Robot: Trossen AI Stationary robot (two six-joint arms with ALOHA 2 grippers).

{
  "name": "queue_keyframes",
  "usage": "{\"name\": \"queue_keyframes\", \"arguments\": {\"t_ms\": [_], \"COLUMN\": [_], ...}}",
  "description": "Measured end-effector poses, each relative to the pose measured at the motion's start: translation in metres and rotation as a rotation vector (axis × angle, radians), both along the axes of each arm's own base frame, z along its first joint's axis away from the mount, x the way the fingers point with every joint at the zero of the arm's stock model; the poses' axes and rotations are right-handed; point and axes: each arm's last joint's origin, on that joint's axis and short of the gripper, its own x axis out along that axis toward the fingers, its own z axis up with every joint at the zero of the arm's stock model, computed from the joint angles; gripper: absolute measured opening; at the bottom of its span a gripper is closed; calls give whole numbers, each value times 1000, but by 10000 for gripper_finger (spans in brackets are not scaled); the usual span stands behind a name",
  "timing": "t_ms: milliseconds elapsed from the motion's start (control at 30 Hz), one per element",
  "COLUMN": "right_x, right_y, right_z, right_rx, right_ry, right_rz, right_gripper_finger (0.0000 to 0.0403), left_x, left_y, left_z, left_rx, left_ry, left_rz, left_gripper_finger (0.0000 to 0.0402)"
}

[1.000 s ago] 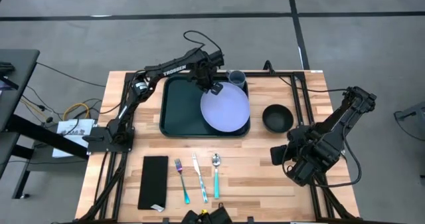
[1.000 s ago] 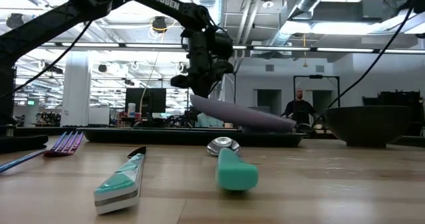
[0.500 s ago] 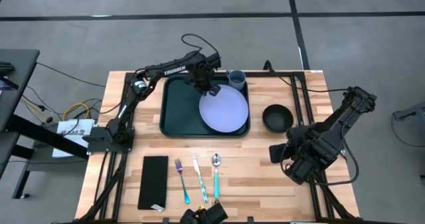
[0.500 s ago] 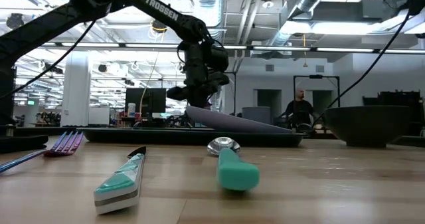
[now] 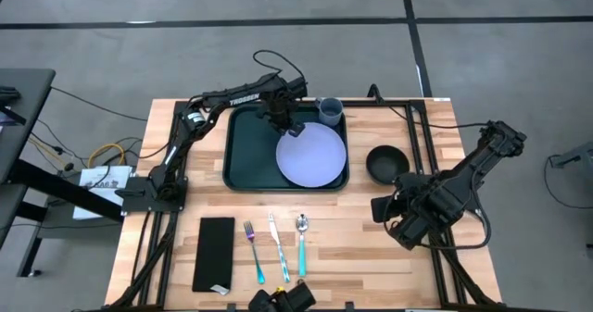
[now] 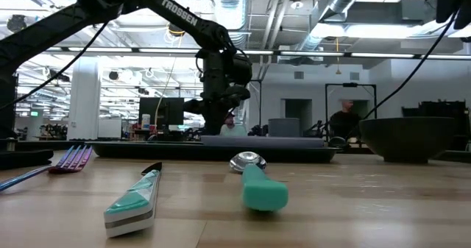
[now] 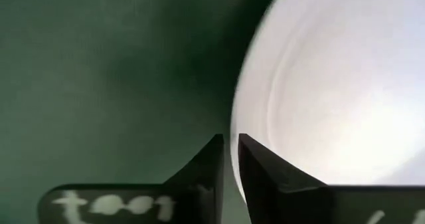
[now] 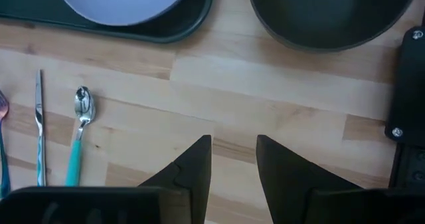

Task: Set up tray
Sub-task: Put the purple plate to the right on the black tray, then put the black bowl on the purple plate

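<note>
The dark green tray (image 5: 250, 150) lies at the table's far middle. A pale lilac plate (image 5: 312, 155) lies flat in its right half and shows as a thin band in the low view (image 6: 261, 140). My left gripper (image 5: 283, 120) stands at the plate's far-left rim, shut on it (image 7: 229, 154). My right gripper (image 8: 234, 161) is open and hovers above bare wood near the table's right side, on the near side of the black bowl (image 5: 386, 164). My left gripper pinches the plate's rim (image 7: 234, 141) at its far-left side between the two fingers, coming from above and pointing down. One finger (image 7: 262, 174) lies over the plate's inner side, the other (image 7: 211, 164) outside it above the tray floor. The plate lies flat in the tray.
A blue-grey cup (image 5: 330, 108) stands in the tray's far right corner. A narrow black flat rectangle (image 5: 216, 254), a fork (image 5: 254, 252), a knife (image 5: 278, 247) and a teal-handled spoon (image 5: 301, 245) lie in a row on the near side. A person moves in the room behind.
My left gripper has moved down and a little toward the table's left, still holding the plate's rim. The plate, first tilted with its held far-left rim raised and its opposite edge low, has come down flat into the tray. My right arm has shifted slightly left.
</note>
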Motion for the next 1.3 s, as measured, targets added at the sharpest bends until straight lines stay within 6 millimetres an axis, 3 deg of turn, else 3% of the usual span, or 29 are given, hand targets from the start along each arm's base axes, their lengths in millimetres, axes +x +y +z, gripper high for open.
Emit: {"name": "queue_keyframes", "arguments": {"t_ms": [167,267,467,633,800,967,1167,1300], "right_x": [4,4,5,7,18,31,40,47], "right_y": [-3,-4,-4,-11,-33,-65,-97,-109], "right_z": [0,0,0,0,-1,-2,-14,-20], "right_rx": [-3,-6,-19,-40,-27,-18,26,41], "right_ry": [3,6,7,22,136,244,325,305], "right_rz": [14,14,36,10,59,134,234,278], "right_gripper_finger": [113,113,113,113,113,113,113,113], "left_x": [-2,-5,-20,-37,-59,-82,-112,-143], "left_y": [3,10,18,4,-26,-71,-132,-167], "left_z": [1,12,72,137,199,249,283,283], "left_rx": [22,43,138,251,301,386,480,521], "left_ry": [9,-18,-160,-361,-606,-753,-950,-1097], "left_rz": [-8,-11,-6,-95,-212,-357,-490,-517], "left_gripper_finger": [37,37,37,38,38,38,38,38]}}
